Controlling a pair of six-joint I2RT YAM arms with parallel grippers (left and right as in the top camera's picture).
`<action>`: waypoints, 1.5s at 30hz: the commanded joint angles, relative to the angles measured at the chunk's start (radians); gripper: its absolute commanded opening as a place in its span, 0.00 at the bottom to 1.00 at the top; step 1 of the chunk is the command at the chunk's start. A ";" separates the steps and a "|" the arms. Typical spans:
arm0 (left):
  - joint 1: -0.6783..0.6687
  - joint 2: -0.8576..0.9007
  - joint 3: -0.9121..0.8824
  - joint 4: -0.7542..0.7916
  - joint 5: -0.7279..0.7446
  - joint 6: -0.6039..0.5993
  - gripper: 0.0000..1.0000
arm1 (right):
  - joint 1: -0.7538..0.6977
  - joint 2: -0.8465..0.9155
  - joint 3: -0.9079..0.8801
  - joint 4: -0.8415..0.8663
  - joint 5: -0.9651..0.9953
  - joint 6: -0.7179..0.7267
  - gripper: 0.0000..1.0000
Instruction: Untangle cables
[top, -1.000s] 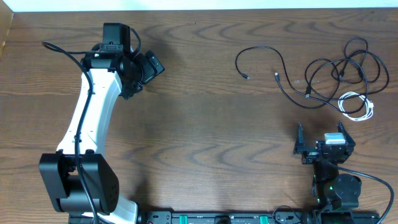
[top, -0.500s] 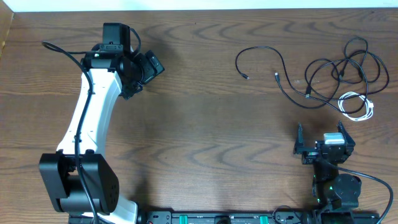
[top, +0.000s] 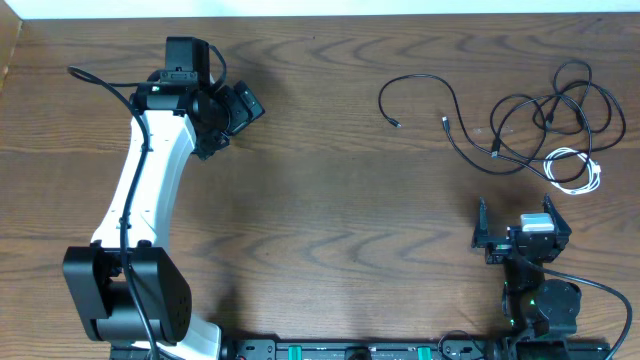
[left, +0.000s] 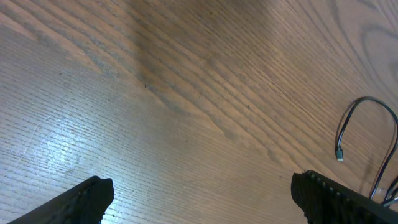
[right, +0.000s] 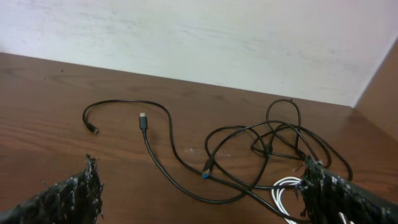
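Note:
The cables lie at the far right of the table: a loose tangle of black cables (top: 553, 103) with a coiled white cable (top: 575, 172) at its near right. One black strand (top: 420, 78) arcs out to the left and ends in a small plug. My right gripper (top: 518, 212) sits just in front of the tangle, open and empty. The right wrist view has the black loops (right: 267, 148), a blue-tipped plug (right: 207, 171) and the white cable (right: 286, 190) beyond its gripper (right: 199, 193). My left gripper (top: 236, 124) hovers open at the far left. Its wrist view catches only a black cable end (left: 360, 101).
The wooden table (top: 330, 200) has a pale wall behind its far edge (right: 205, 37). The left arm's white link (top: 145, 190) stretches along the left side. The arm bases and a black rail (top: 350, 350) line the near edge.

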 joint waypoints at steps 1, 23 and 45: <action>0.003 0.000 0.000 -0.003 -0.006 0.003 0.98 | -0.005 -0.006 -0.001 -0.005 0.006 -0.015 0.99; 0.003 -0.001 0.000 -0.003 -0.059 0.002 0.98 | -0.005 -0.006 -0.001 -0.005 0.006 -0.015 0.99; -0.021 -0.361 -0.043 0.060 -0.113 0.449 0.98 | -0.005 -0.006 -0.001 -0.005 0.006 -0.015 0.99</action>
